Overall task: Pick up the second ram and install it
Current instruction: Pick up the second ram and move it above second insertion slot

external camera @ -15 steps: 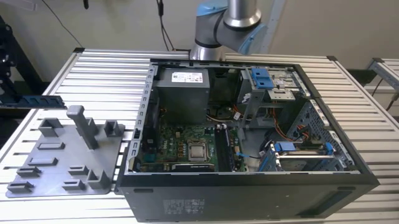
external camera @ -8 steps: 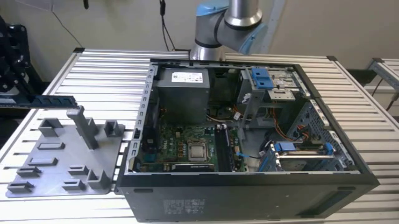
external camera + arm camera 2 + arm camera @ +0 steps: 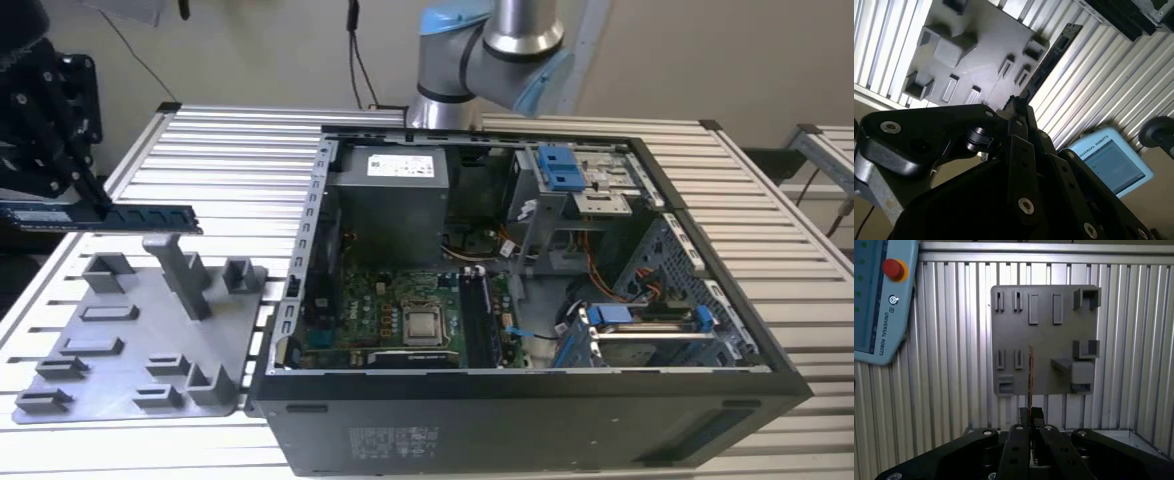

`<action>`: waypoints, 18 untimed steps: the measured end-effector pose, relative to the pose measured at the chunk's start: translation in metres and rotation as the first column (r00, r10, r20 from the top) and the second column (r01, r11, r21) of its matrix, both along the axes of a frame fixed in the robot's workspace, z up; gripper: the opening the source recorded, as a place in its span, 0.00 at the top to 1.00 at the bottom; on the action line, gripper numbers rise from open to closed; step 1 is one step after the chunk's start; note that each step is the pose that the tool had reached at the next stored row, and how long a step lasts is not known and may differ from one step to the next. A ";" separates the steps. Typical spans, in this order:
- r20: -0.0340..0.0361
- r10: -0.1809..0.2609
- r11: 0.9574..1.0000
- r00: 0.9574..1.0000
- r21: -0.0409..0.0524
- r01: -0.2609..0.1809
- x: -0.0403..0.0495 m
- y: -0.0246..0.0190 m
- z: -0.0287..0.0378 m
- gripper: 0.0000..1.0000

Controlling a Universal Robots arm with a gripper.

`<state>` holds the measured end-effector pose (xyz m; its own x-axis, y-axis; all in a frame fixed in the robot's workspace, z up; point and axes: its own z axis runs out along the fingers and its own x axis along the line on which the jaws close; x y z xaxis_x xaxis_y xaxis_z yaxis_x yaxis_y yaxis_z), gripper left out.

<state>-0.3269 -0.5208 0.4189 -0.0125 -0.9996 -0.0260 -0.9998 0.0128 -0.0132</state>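
Arm: one, grey with blue caps (image 3: 487, 45), coming in from the far side behind the case.
Gripper: one, black (image 3: 91, 203), out at the exterior view's left, up above the table (image 3: 227, 140).
Jaws: clamped on the second ram, pinching it roughly mid-length.
Second ram: one (image 3: 150, 216), held level in the air over the fixture plate, not touching it. In the first wrist view it's edge-on, just a thin strip.
Fixture plate: one, grey (image 3: 134, 345), flat on the slatted table just beside the case on the exterior view's left. It has one tall post plus a bunch of small blocks and slots.
Computer case: one, lid off (image 3: 534, 400), with one power supply (image 3: 394, 190) at the far end and one CPU (image 3: 424, 325) on the board.
Other stick: looks like one dark module seated in the slots right of the CPU (image 3: 478, 315), but it's hard to be sure.
Teach pendant: one (image 3: 876, 305), on the table, with one red button (image 3: 893, 269).
Cut off: the ram's left end and the gripper's upper body run out of the exterior view's left edge. The fingertips are visible near the middle of the second wrist view.
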 end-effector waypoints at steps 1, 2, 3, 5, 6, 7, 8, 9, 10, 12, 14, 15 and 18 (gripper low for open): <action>0.000 0.000 1.000 1.000 0.000 0.000 0.0032 0.0000 0.0000 0.86; 0.000 0.000 1.000 1.000 0.000 0.000 0.0064 0.0000 0.0000 0.86; 0.000 0.000 1.000 1.000 0.000 0.000 0.0096 0.0000 0.0000 0.86; -0.001 0.000 1.000 1.000 0.000 0.000 0.0161 0.0000 0.0000 0.86; -0.001 0.000 1.000 1.000 0.000 0.000 0.0196 0.0000 0.0000 0.86; -0.001 0.000 1.000 1.000 0.000 0.000 0.0224 0.0000 0.0000 0.86; -0.001 0.000 1.000 1.000 0.000 0.000 0.0259 0.0000 0.0000 0.86; -0.001 0.000 1.000 1.000 0.000 0.000 0.0290 0.0000 0.0000 0.86; -0.001 0.000 1.000 1.000 0.000 0.000 0.0321 0.0000 0.0000 0.86; -0.001 0.000 1.000 1.000 0.000 0.000 0.0385 0.0000 0.0000 0.86; -0.002 0.000 1.000 1.000 0.000 0.000 0.0450 0.0000 0.0000 0.86; -0.002 0.000 1.000 1.000 0.000 0.000 0.0482 0.0000 0.0000 0.86; -0.002 0.000 1.000 1.000 0.000 0.000 0.0578 0.0000 0.0000 0.86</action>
